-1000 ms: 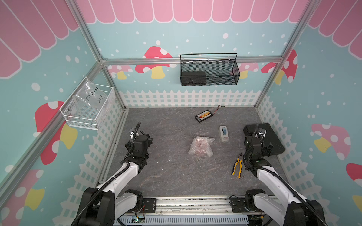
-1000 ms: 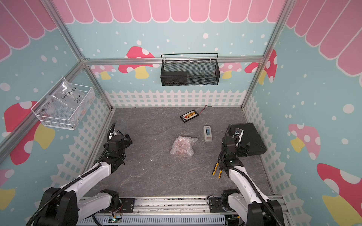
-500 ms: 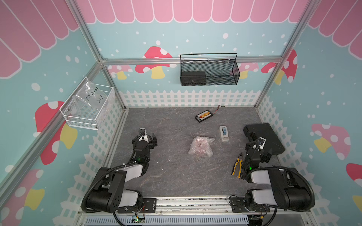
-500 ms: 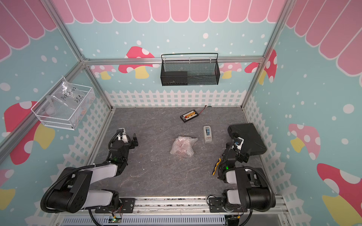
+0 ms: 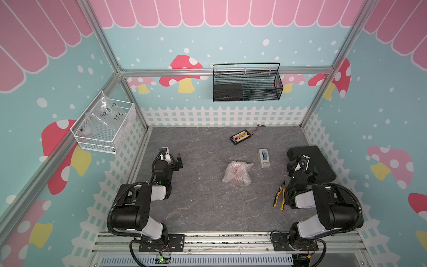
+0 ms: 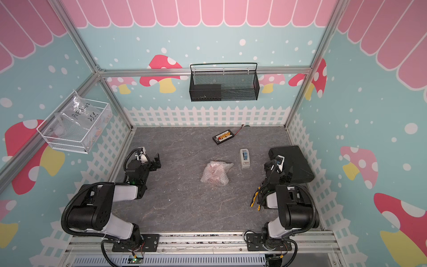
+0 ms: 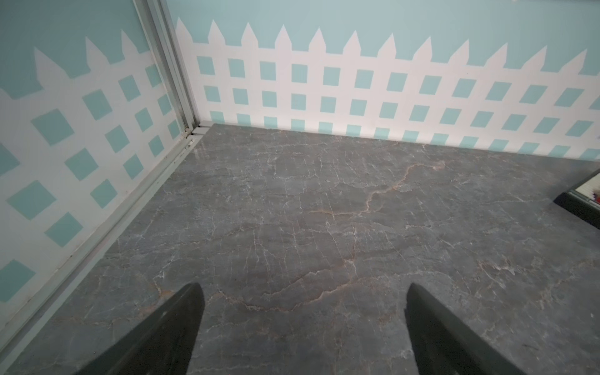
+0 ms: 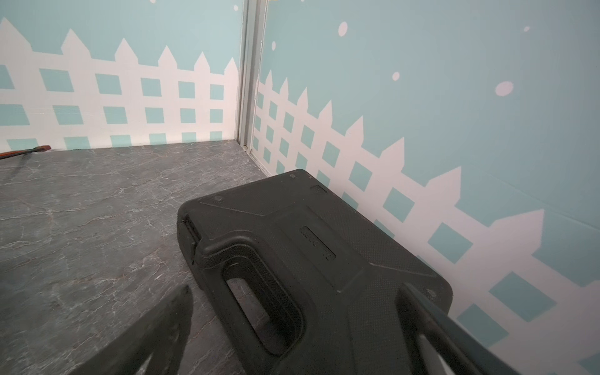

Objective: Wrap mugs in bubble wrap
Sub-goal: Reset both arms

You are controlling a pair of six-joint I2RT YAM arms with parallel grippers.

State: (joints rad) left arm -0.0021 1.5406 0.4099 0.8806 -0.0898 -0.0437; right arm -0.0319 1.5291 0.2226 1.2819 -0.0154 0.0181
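While both arms sit folded low near the bottom edge of the frame, my left gripper point(image 7: 303, 287) is spread wide with nothing between the fingers. The left wrist view shows only bare bench point(image 7: 324, 211) under it and the wall corner beyond. In both top views it sits left of centre, close to the left wall.

My right gripper point(image 8: 296, 287) is spread wide too and holds nothing. In the right wrist view one finger is over bare bench and the other over the black case point(image 8: 324, 246); I can't tell whether it touches. In both top views the case lies flat at right of centre along the right wall, with the gripper at its left edge. Yellow-handled pliers point(image 5: 279, 198) lie on the bench just beside my right arm.

The bubble wrap point(image 5: 236, 173) is a crumpled bundle mid-bench, between the grippers and well apart from both. The mug point(image 5: 235, 176) shows only as a reddish tint through the wrap; I can't make out the rim or handle.

- Just upper right of the bundle, not touching it: a small white device point(image 5: 263, 158) with a blue patch.
- Further up, near the back wall: a black connector board point(image 5: 239, 137) with a red wire.
- On the back wall: a black mesh basket point(image 5: 247, 83) with a dark box in its left half.
- On the left wall: a white wire basket point(image 5: 104, 129) holding a clear bag with handwriting.
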